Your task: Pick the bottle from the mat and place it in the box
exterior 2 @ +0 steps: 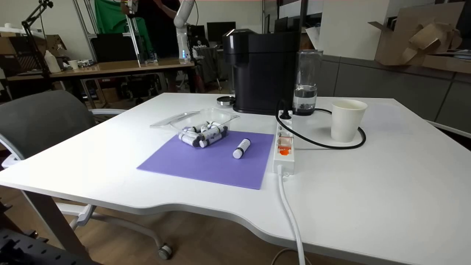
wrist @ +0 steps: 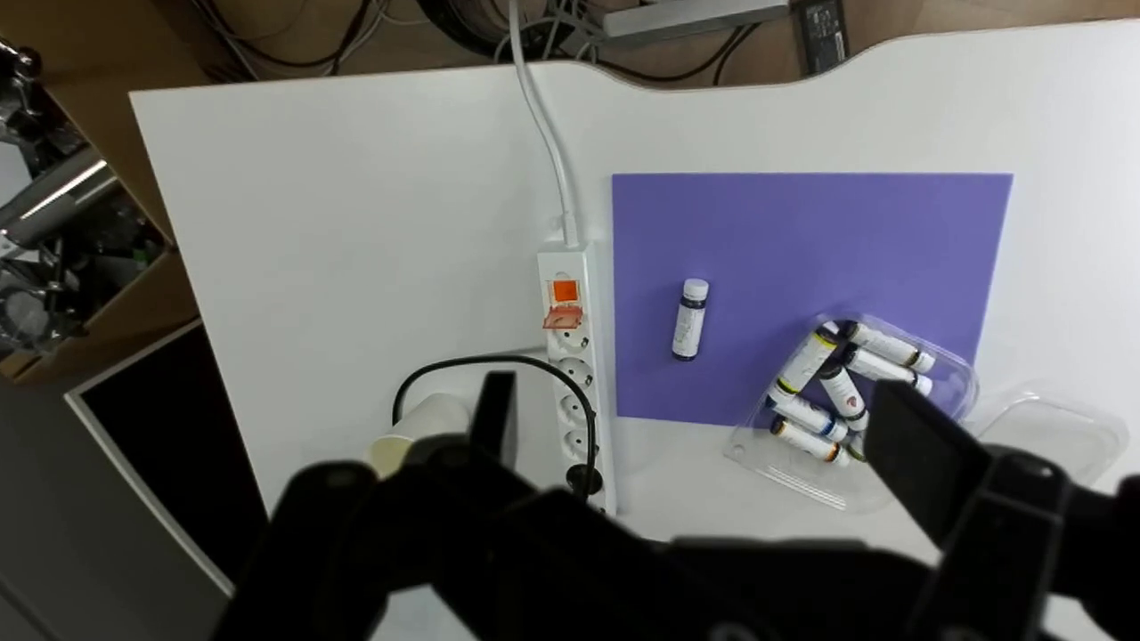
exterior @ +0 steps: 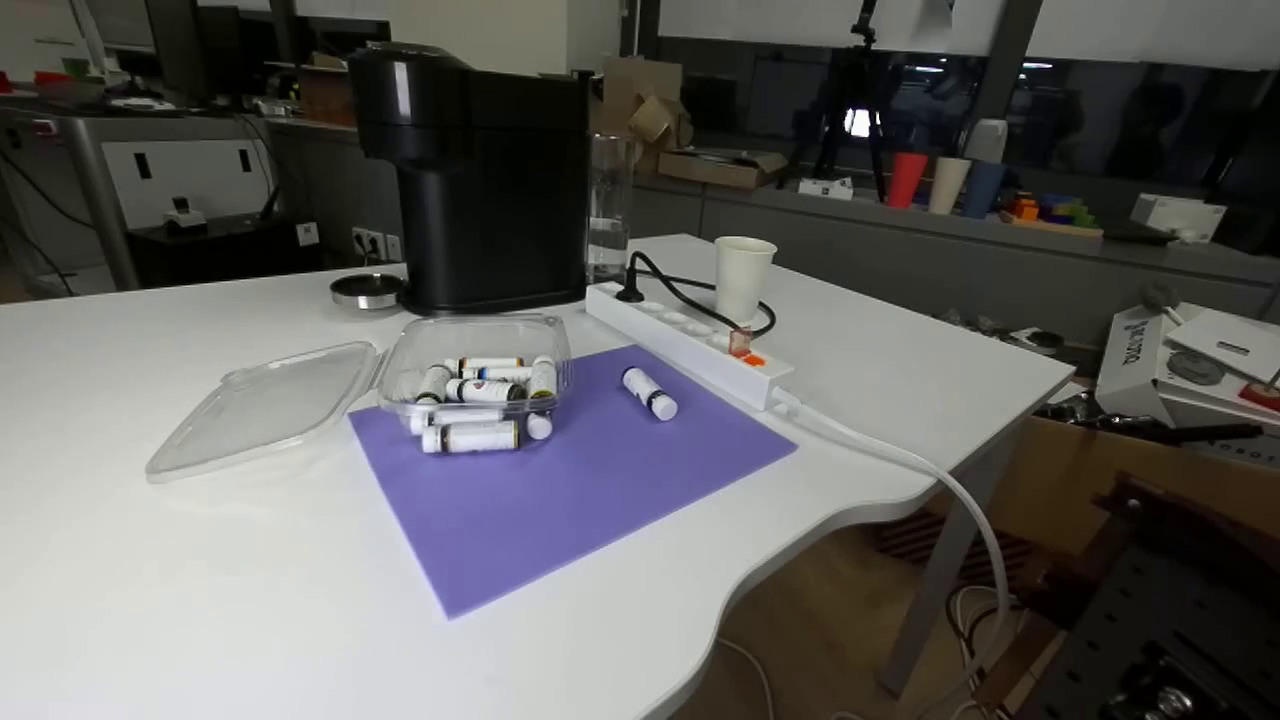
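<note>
A single small white bottle with dark bands lies on its side on the purple mat, in both exterior views point(exterior: 648, 393) point(exterior 2: 241, 148) and the wrist view point(wrist: 688, 320). The mat point(exterior: 560, 510) point(exterior 2: 220, 171) point(wrist: 784, 236) lies flat on the table. The clear box point(exterior: 403, 350) point(exterior 2: 230, 119) point(wrist: 819, 488) stands partly on the mat with its lid open to one side. Several similar bottles lie inside it. My gripper point(wrist: 692, 396) is open and empty, high above the table in the wrist view. One finger covers part of the box there. The gripper is out of both exterior views.
A white power strip point(exterior: 680, 335) point(wrist: 574, 374) with a black plug and cable runs beside the mat. A paper cup point(exterior: 743, 278) point(exterior 2: 347, 119) stands beyond it. A tall black machine point(exterior: 490, 190) point(exterior 2: 265, 71) stands behind the box. The clear lid point(exterior: 270, 405) lies on the table.
</note>
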Controlling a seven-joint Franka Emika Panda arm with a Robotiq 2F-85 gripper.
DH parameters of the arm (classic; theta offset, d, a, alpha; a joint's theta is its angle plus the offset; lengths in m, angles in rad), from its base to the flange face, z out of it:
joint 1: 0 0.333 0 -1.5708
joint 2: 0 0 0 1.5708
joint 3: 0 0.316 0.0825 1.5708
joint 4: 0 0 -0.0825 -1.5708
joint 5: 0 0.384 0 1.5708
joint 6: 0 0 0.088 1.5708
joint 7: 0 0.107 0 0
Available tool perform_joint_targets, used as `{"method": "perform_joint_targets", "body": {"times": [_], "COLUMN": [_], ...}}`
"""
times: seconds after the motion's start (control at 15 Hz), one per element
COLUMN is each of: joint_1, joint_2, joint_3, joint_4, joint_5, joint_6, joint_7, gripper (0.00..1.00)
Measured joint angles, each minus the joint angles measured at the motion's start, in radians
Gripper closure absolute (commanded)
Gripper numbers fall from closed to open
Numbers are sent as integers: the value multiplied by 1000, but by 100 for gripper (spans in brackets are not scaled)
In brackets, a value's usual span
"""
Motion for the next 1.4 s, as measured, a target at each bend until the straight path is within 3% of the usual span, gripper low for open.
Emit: {"method": "perform_joint_targets", "body": {"times": [0.47,0.87,1.13,1.4], "joint_1": [-1,-5,-5,-5], "joint_2": [318,572,665,676], "joint_3": [-119,-129,-118,-118], "joint_4": [19,66,68,71], "joint_5": [7,13,24,24], "joint_6": [259,594,642,642], "joint_7": [-100,-35,37,45], "gripper": [0,0,0,0]}}
